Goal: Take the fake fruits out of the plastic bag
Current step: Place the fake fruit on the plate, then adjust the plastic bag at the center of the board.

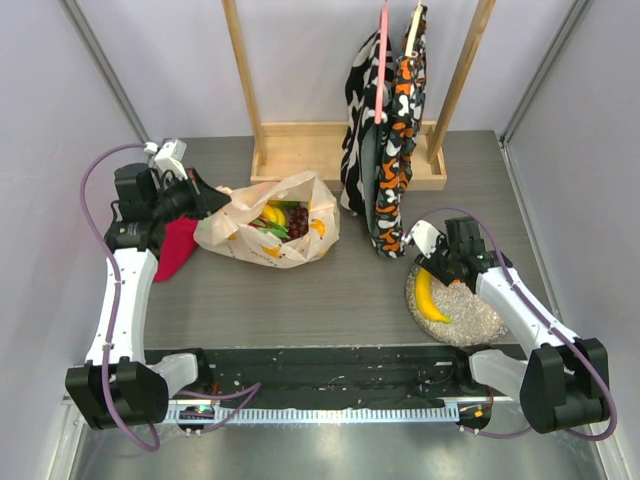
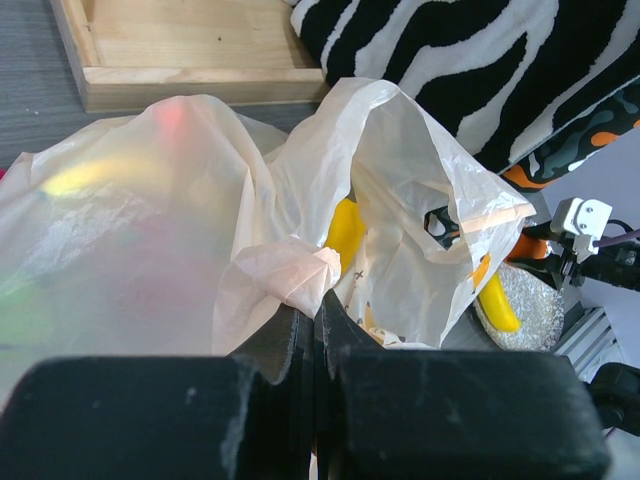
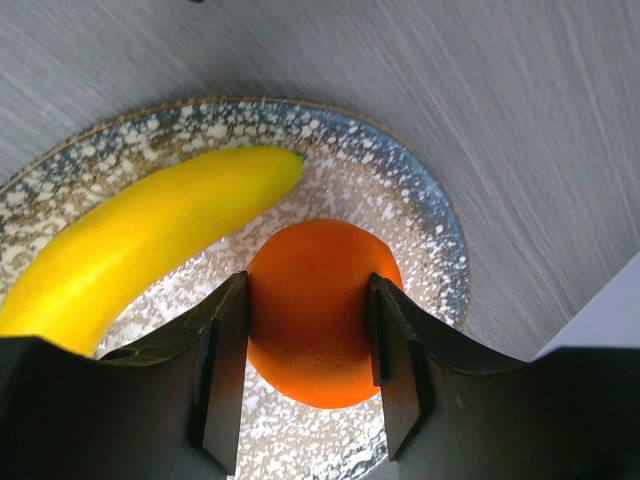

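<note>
The cream plastic bag (image 1: 270,228) lies open at the table's middle left, with a yellow banana (image 1: 272,214), green fruit (image 1: 276,230) and purple grapes (image 1: 297,221) showing inside. My left gripper (image 1: 205,200) is shut on the bag's edge (image 2: 300,275) and holds it up. My right gripper (image 1: 440,262) is shut on the orange (image 3: 322,310) over the glittery silver plate (image 1: 470,310). A yellow banana (image 1: 428,297) lies on that plate; it also shows in the right wrist view (image 3: 140,240).
A red cloth (image 1: 175,248) lies under my left arm. A wooden stand (image 1: 330,150) with hanging patterned bags (image 1: 385,150) is at the back. Grey walls close in both sides.
</note>
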